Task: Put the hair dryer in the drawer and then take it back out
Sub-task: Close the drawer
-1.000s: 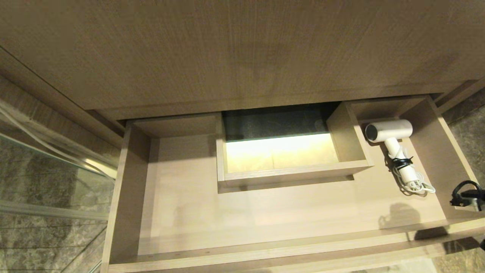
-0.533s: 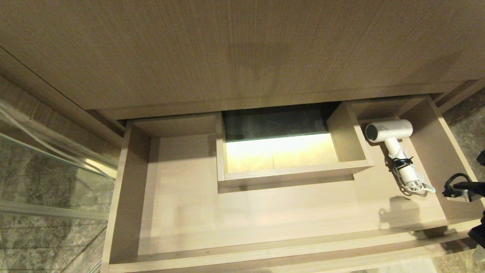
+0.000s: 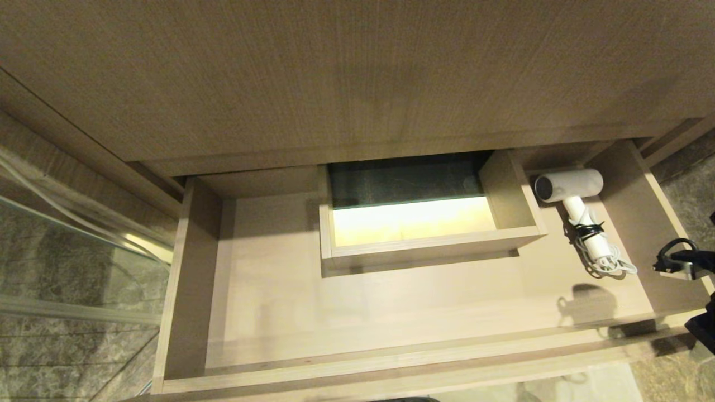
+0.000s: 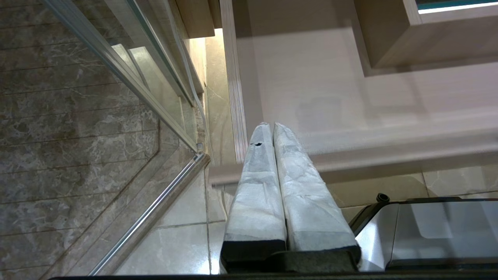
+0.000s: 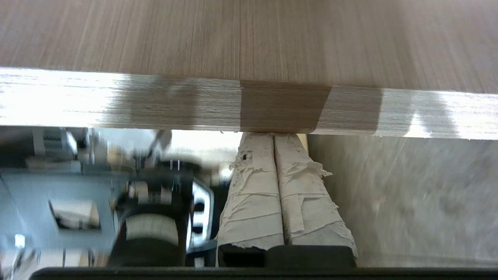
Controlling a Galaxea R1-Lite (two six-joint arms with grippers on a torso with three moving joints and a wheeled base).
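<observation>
you're in a bathroom: marble-look wall tiles (image 4: pixel 70 101), glass shower screen (image 3: pixel 67 240) on a chrome rail, vanity drawer (image 3: pixel 184 290) with plumbing cutout, hair dryer (image 3: pixel 575 206) inside.

The right gripper (image 5: pixel 274 136) has its taped fingers (image 5: pixel 253 194) pressed together, tips down; the left gripper (image 4: pixel 272 126) hangs likewise closed, pointing down

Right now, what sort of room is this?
Probably a bathroom: marble-look tiles, a glass panel with metal rail, and a hair dryer in a vanity-style drawer with a U-shaped cutout.
</observation>
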